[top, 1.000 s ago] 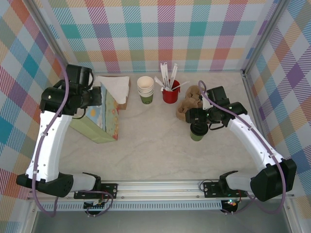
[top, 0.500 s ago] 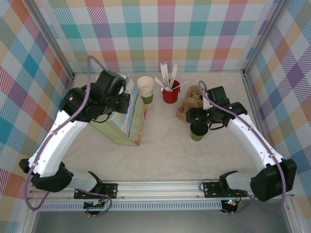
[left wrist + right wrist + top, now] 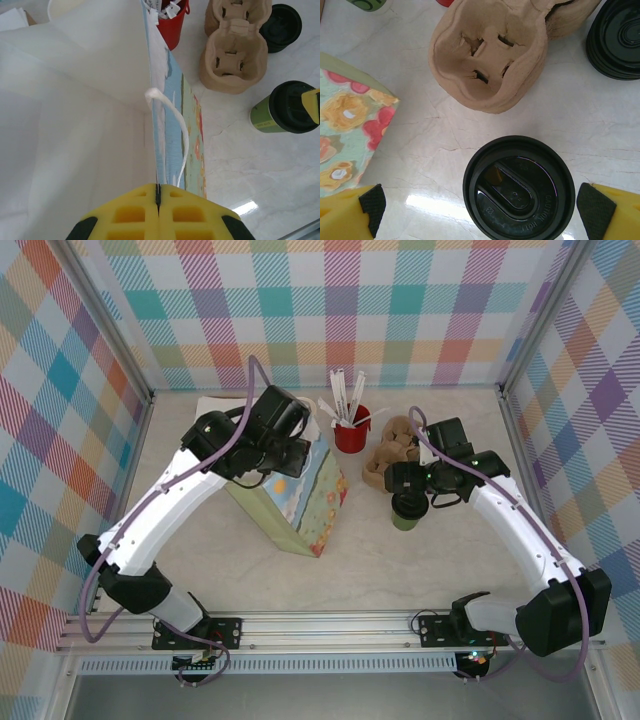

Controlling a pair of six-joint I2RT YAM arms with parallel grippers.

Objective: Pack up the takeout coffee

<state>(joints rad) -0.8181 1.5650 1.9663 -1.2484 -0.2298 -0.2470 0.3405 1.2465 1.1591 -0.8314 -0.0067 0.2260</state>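
My right end effector (image 3: 482, 207) stood apart astride the takeout coffee (image 3: 262, 117), lower centre; squeezing gently below the lid (image 3: 518, 187) seemed best, my left end effector (image 3: 157, 197) clamped on the bag (image 3: 310, 505) rim.

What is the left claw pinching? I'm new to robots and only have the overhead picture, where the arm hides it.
Observer: Its wrist camera shows the left claw shut on the top edge of the flowered bag, beside the white handle.
Operator: Has the right claw grabbed the coffee?
Observer: No. From its wrist camera the right claw is open, straddling the takeout coffee with a gap on each side.
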